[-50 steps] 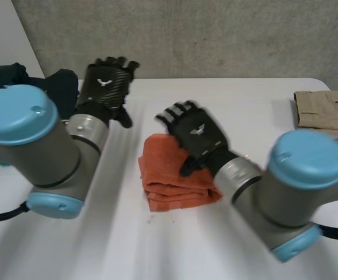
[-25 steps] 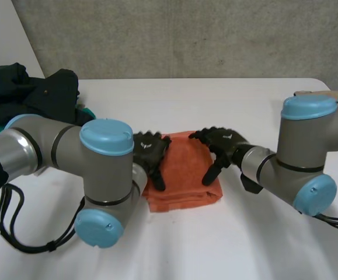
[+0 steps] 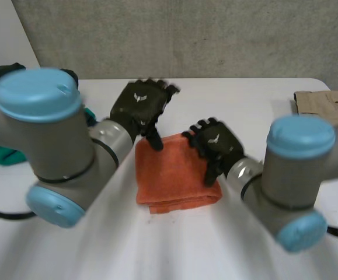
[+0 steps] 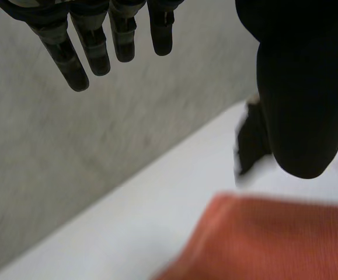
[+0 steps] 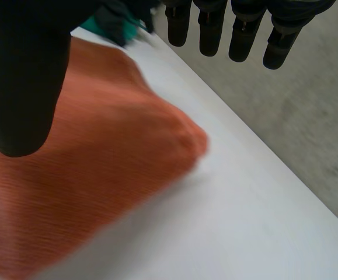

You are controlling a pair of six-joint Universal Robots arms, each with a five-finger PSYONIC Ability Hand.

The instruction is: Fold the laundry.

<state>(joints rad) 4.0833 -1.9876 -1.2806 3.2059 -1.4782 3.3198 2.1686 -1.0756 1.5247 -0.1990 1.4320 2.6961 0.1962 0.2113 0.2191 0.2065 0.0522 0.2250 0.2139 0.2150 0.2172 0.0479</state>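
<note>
A folded orange towel [image 3: 171, 172] lies flat in the middle of the white table [image 3: 250, 111]. My left hand [image 3: 140, 106] hovers open above the towel's far left corner, fingers straight and thumb hanging down. In the left wrist view its fingers [image 4: 93, 49] spread clear of the orange towel [image 4: 262, 239] below the thumb. My right hand [image 3: 216, 144] is open over the towel's right edge, raised off it. Its own wrist view shows straight fingers [image 5: 239, 35] above the towel [image 5: 81, 175], nothing held.
A pile of dark and green clothes [image 3: 8, 149] sits at the far left behind my left arm. Folded tan trousers [image 3: 326, 105] lie at the table's far right edge. A grey wall rises behind the table.
Both hands have lifted off the towel. The left hand rose and moved back toward the far left corner; the right hand shifted slightly left above the right edge.
</note>
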